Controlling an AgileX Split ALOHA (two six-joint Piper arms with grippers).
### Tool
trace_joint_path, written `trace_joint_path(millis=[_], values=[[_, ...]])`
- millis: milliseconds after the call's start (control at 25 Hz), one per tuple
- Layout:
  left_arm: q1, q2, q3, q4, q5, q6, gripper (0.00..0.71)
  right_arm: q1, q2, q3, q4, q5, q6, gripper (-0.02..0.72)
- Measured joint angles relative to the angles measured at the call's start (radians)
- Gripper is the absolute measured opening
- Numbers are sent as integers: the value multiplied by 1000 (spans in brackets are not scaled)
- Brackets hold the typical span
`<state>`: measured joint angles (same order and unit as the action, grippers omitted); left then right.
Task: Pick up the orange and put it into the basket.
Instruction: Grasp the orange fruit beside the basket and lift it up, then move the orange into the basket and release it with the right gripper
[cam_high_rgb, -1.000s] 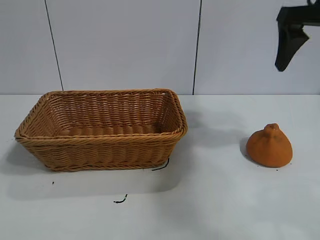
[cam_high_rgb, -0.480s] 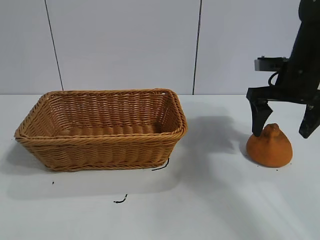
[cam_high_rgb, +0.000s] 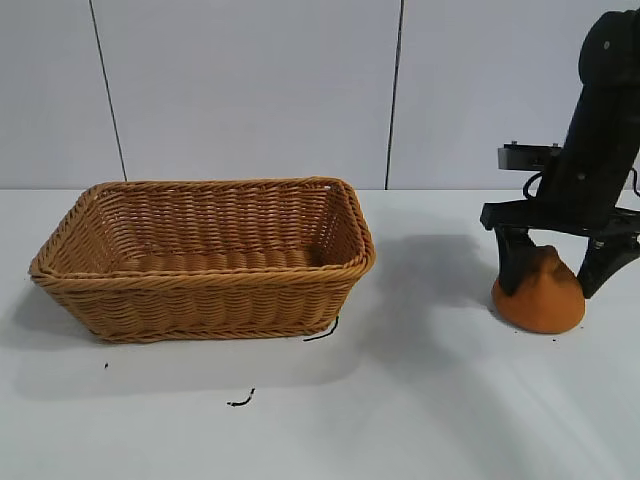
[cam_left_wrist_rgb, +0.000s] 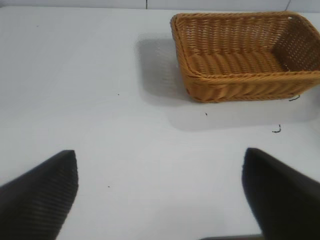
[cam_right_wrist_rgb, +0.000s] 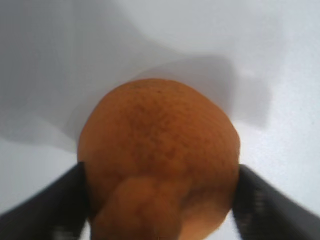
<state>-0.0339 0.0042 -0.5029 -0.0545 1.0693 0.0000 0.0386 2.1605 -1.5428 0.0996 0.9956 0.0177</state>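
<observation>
Since a moment ago the right gripper (cam_high_rgb: 553, 272) has sunk lower, its fingers now pressing both flanks of the orange (cam_high_rgb: 541, 298) on the table (cam_high_rgb: 420, 400), right of the basket (cam_high_rgb: 205, 258).

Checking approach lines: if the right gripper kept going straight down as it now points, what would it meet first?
The orange: the right gripper straddles it from above, a finger on each side. The table lies directly beneath the fingertips, probably very close.
</observation>
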Motion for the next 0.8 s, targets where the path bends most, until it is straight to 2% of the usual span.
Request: trace_joint_path(millis=[80, 480, 640, 800], values=[[0, 0, 0, 0, 0, 0, 639, 0, -9, -56, 0, 51, -5, 68], [0, 0, 0, 0, -1, 0, 639, 0, -75, -405, -1, 205, 2, 68], [0, 0, 0, 0, -1, 0, 639, 20, -75, -480, 1, 219, 9, 68], [0, 0, 0, 0, -1, 0, 639, 91, -75, -525, 1, 222, 18, 68]])
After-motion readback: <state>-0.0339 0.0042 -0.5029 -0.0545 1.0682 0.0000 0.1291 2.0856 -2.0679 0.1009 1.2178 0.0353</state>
